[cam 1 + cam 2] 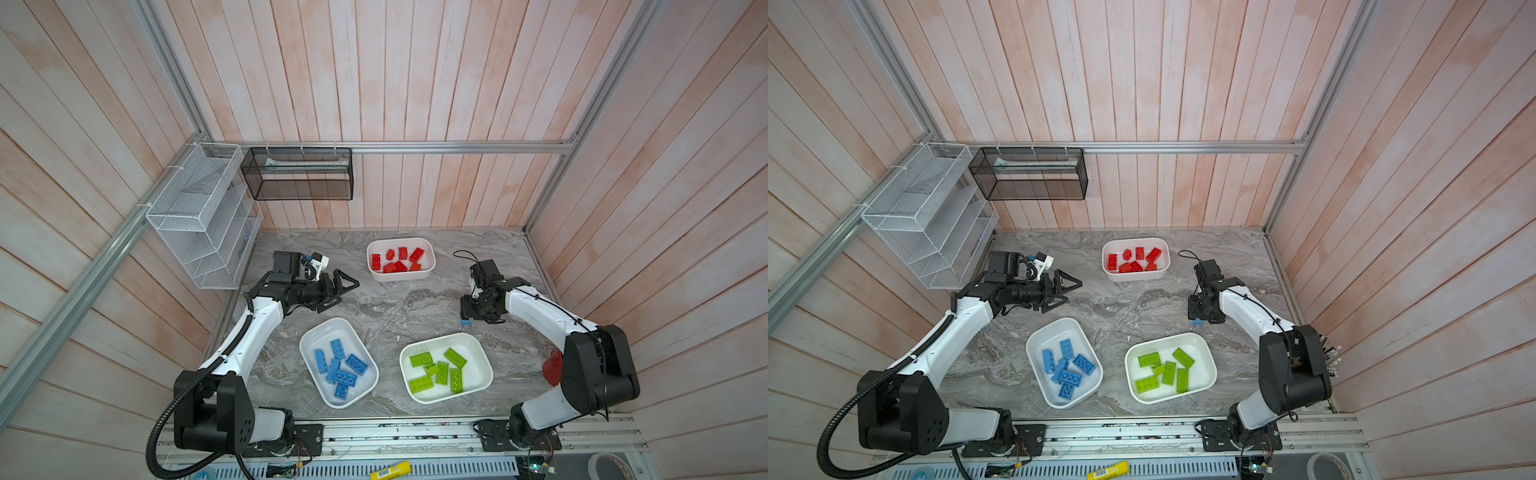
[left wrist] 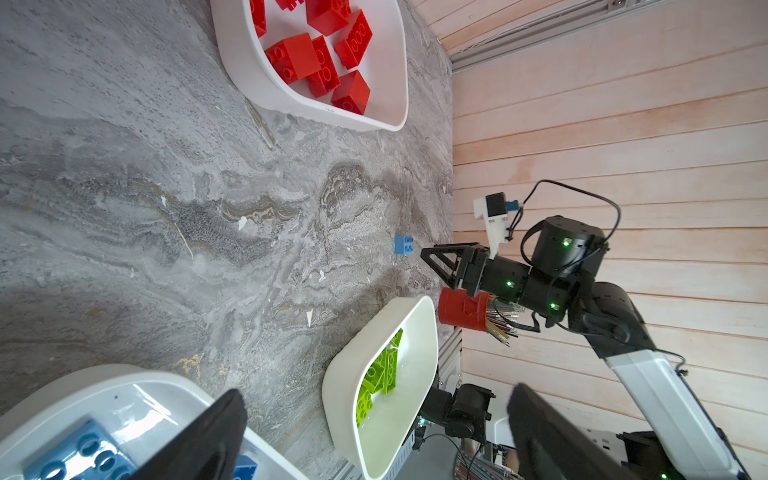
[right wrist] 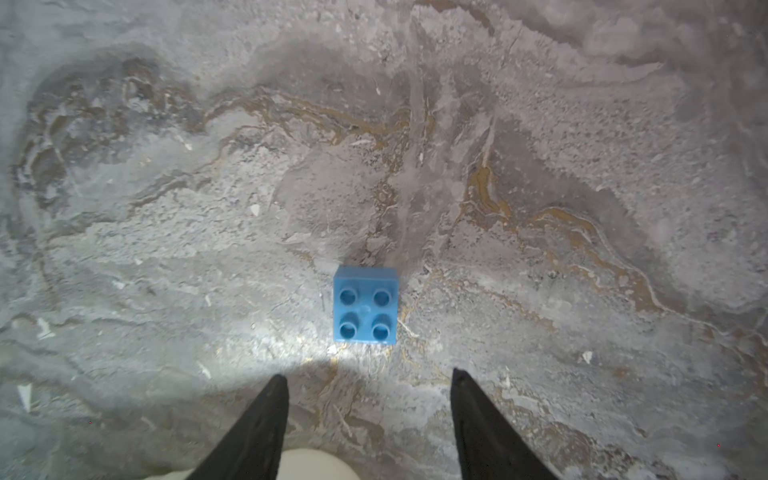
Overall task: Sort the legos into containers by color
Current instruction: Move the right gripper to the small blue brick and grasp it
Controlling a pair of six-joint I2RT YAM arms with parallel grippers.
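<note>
Pale pink plank walls enclose a grey marbled tabletop, evenly lit

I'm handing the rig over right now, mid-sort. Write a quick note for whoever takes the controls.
Left pincer: open, empty, above the table just beyond the near left tub.
Right pincer: open, empty, tips just short of the small blue brick, which sits studs up on the table; jaws not around it.
Done: red bricks in far tub, blue bricks in near left tub, green bricks in near right tub.
Left: grasp that one loose brick, drop it in the near left tub. No other loose brick in view.
</note>
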